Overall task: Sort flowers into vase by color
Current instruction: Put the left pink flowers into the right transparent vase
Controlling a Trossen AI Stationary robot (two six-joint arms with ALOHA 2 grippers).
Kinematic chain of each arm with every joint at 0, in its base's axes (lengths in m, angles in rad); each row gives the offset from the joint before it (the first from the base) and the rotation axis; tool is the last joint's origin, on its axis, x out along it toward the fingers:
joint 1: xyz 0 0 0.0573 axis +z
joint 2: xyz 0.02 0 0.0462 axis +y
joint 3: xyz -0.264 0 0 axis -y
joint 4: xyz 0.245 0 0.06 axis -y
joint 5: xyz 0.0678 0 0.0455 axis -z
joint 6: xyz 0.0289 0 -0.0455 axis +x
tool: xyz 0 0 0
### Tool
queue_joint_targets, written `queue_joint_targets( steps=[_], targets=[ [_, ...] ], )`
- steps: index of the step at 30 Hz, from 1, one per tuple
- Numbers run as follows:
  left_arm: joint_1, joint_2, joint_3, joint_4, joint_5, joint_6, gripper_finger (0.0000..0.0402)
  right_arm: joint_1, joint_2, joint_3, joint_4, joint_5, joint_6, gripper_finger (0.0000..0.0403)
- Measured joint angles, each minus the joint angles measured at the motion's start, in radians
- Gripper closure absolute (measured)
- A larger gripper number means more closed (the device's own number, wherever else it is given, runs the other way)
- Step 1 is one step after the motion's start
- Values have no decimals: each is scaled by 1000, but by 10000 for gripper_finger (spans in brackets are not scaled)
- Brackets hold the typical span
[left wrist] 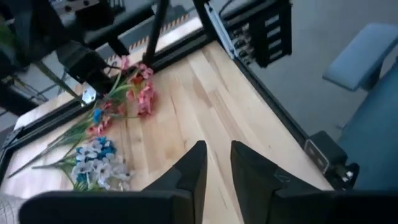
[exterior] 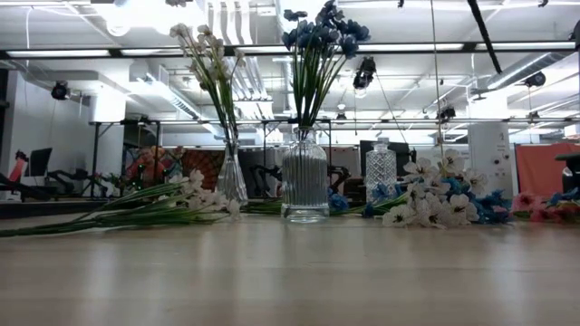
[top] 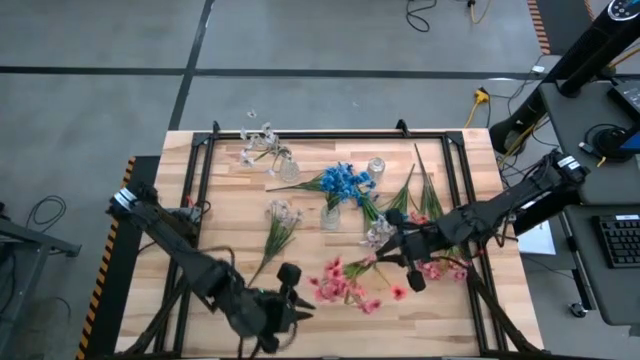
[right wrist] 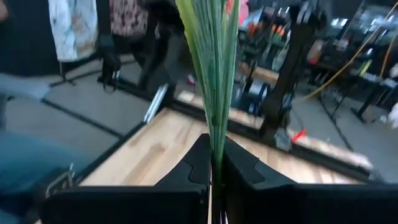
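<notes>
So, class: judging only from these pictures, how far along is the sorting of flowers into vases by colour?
Done: blue flowers stand in the ribbed vase, white flowers in the slim vase.
In hand: the right gripper is shut on green stems; the left gripper holds nothing.
Left: the third vase looks empty; pink flowers and a white spray lie on the table.

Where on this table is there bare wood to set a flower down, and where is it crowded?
Free: the left strip between the white flowers and the table edge, and the near middle. Crowded: the middle around the blue vase, and near right with the pink flowers by the right gripper.
</notes>
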Motion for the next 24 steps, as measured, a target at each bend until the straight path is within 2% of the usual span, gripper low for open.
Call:
queue_joint_targets(
  steps=[5,9,17,24],
  targets=[
    [12,-171,-221,266,22,98,362,-24,-10,0,168,0,-52,390],
    [15,-305,-385,436,-3,113,363,-98,-13,2,243,17,-103,390],
    [15,-512,-571,486,-250,69,363,-341,-64,-18,288,35,-80,390],
    [15,-616,-673,485,-276,69,363,-558,-92,-108,507,-13,-49,390]
  ],
)
